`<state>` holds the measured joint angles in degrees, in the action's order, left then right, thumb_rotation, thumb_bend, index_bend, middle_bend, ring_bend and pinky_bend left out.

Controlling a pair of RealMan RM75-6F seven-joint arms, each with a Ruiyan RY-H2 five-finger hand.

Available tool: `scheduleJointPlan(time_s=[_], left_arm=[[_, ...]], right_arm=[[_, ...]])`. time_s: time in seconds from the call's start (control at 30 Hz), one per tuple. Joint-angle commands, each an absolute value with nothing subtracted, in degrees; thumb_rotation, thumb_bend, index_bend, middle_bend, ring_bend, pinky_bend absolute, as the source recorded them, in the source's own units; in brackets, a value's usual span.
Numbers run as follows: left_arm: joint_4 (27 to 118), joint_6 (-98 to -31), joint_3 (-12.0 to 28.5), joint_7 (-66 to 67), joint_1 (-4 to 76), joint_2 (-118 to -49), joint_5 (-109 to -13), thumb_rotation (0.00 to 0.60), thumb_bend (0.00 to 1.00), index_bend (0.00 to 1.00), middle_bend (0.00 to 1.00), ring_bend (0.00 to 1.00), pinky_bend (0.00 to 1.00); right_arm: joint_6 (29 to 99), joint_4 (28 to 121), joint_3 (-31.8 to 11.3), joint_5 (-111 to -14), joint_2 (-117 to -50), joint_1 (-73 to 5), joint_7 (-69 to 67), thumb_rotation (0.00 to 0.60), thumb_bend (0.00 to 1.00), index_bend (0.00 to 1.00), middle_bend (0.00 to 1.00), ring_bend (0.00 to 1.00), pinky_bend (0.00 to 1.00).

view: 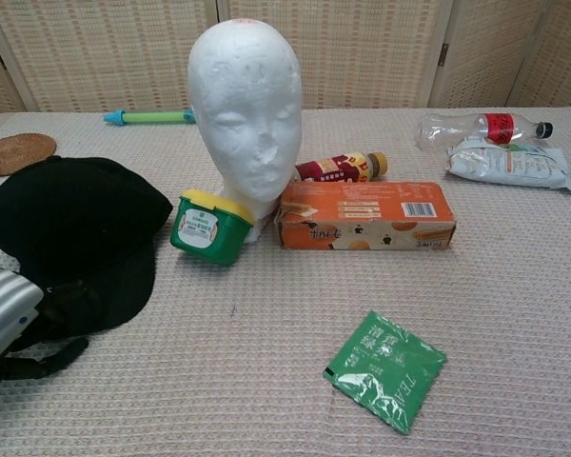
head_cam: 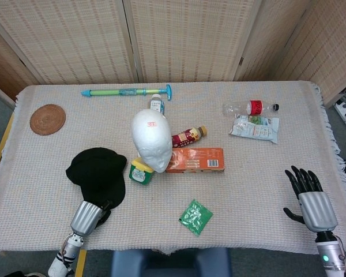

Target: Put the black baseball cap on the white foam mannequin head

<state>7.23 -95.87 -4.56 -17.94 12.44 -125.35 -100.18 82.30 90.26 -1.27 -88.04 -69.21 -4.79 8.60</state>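
The black baseball cap lies flat on the table, left of the white foam mannequin head, which stands upright and bare. In the chest view the cap has its brim toward me, and the mannequin head faces me. My left hand is at the brim's near edge; in the chest view the left hand has its fingers lying on the brim and its thumb apart on the cloth below. My right hand hovers with its fingers spread at the table's near right corner, holding nothing.
A green tub with a yellow lid leans against the mannequin's base, between it and the cap. An orange box and a brown bottle lie right of the mannequin head. A green packet, water bottle, snack bag, toy pump and rattan coaster lie around.
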Motion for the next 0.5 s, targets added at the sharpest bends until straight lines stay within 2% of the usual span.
scheduleJointPlan(time_s=[0.03, 0.5], left_arm=[[7.0, -95.3, -4.3, -17.8, 12.8, -125.2, -99.4, 0.600, 0.34, 0.47, 1.00, 0.94, 1.00], [6.6, -95.4, -4.5, -16.7, 13.7, -123.2, -97.7, 0.600, 0.35, 0.45, 1.00, 0.93, 1.00]], right_arm=[[81.9, 90.5, -1.1, -87.9, -69.1, -4.9, 8.8, 0.600, 0.11, 0.00, 0.00, 0.00, 0.00], [80.8, 91.4, -0.5, -88.0, -68.5, -5.3, 8.8, 0.600, 0.11, 0.00, 0.00, 0.00, 0.00]])
